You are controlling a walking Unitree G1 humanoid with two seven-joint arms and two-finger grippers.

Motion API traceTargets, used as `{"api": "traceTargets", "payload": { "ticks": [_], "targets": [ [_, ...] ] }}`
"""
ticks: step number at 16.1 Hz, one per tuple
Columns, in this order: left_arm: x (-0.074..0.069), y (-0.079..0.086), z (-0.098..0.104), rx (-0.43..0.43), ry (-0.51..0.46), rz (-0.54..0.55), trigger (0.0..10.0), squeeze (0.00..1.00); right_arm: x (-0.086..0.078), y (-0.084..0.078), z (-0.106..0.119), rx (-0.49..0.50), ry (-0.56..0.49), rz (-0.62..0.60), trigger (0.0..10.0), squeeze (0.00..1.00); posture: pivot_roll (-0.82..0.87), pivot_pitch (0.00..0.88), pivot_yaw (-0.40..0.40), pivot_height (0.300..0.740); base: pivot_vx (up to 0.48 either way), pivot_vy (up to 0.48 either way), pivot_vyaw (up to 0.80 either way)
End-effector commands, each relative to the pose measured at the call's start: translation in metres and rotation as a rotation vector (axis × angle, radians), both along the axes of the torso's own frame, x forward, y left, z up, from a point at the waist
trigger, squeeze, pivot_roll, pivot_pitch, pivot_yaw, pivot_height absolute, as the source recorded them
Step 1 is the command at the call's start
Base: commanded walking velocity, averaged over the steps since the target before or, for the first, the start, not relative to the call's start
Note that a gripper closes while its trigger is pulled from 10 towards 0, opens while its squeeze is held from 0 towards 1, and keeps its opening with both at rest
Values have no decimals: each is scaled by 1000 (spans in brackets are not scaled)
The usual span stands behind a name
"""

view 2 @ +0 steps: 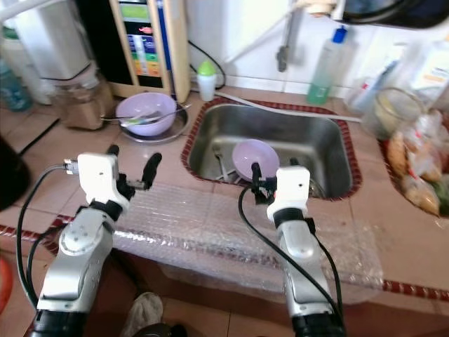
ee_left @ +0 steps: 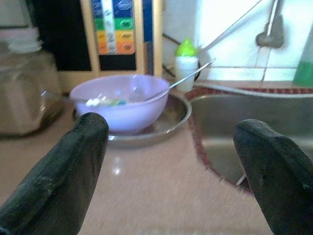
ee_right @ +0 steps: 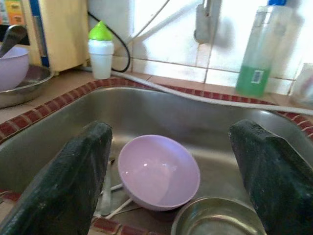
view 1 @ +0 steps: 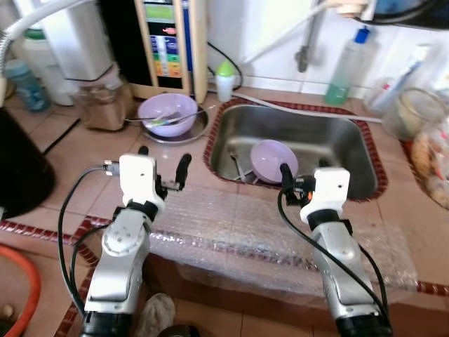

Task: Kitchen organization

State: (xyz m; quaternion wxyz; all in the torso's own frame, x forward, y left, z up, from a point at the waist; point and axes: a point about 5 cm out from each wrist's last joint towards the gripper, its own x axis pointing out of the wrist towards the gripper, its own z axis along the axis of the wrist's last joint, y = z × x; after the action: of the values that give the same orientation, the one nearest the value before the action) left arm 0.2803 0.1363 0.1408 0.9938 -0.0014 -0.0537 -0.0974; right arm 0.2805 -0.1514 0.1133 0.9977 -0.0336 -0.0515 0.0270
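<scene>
Left eye view: both pincers spread, empty — right gripper [view 1: 303, 175] over sink [view 1: 309, 130] bowl [view 1: 273, 160], left gripper [view 1: 164, 163] near counter bowl [view 1: 167, 114]. Nothing tidied yet.

The right claw [view 1: 303, 173] covers part of the purple bowl [view 1: 273, 160] in the sink [view 1: 361, 151]. A metal bowl [ee_right: 220, 218] is cut off by the frame edge.

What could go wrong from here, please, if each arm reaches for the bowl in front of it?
The purple bowl in the sink lies tilted on utensils beside a metal bowl, so the right gripper may slip. The bowl on the counter holds a spoon the left gripper could knock out.
</scene>
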Motion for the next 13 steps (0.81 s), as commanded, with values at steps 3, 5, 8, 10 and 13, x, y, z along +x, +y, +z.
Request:
{"api": "traceTargets", "payload": {
  "ticks": [3,5,8,10,13],
  "targets": [
    [-1,-3,1,-9,-7,-26,10000,0,2,-2,5,17,-3,4,10000,0,-29,0,54,740,189,0,0],
    [-1,-2,1,-8,-4,-25,10000,0,2,-1,5,17,-3,7,10000,0,-28,0,52,740,300,0,0],
    [-2,-4,-1,-5,4,-32,10000,0,3,1,5,23,0,18,10000,0,-27,0,55,740,313,0,0],
    [-2,-4,-1,-3,8,-41,10000,0,3,3,5,26,-1,23,10000,0,-28,0,58,740,322,0,0],
    [-3,-5,-2,5,15,-52,10000,0,3,5,5,19,-3,41,10000,0,-27,0,59,740,324,0,0]
  ]
}}
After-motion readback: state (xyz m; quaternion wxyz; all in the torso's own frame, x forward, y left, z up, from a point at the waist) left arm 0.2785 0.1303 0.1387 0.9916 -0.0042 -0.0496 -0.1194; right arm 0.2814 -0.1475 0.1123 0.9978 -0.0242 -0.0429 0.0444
